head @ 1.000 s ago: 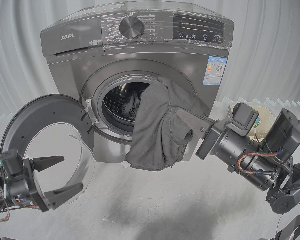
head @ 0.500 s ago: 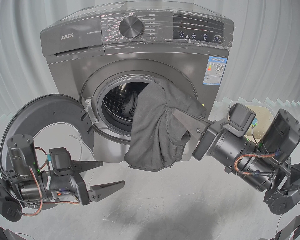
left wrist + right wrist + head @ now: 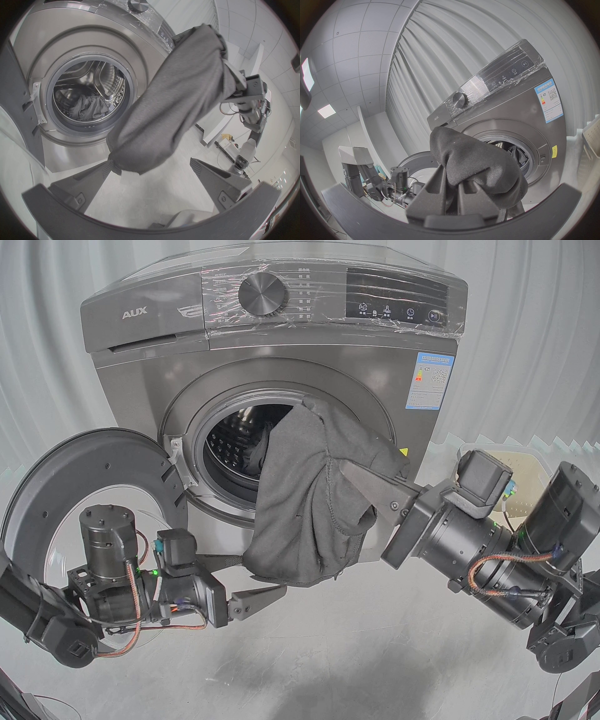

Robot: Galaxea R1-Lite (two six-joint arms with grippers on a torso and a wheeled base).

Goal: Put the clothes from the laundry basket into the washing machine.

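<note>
A dark grey garment (image 3: 306, 490) hangs in front of the washing machine's (image 3: 269, 371) round opening (image 3: 240, 440), its top at the opening's right rim. My right gripper (image 3: 350, 474) is shut on its upper right part; the right wrist view shows the cloth (image 3: 475, 162) bunched over the closed fingers (image 3: 437, 187). My left gripper (image 3: 256, 580) is open just under the garment's lower hem (image 3: 134, 162), one finger (image 3: 93, 178) touching the cloth. Another dark piece of clothing (image 3: 86, 107) lies inside the drum. The pale laundry basket (image 3: 531, 471) stands at the right, behind my right arm.
The machine's door (image 3: 81, 477) stands swung open to the left, close beside my left arm. A pale curtain (image 3: 531, 352) hangs behind the machine. Bare grey floor (image 3: 325, 646) lies in front of it.
My left arm has swung in from the lower left, bringing its open gripper under the garment's hem. The right gripper has stayed almost still, still holding the garment.
</note>
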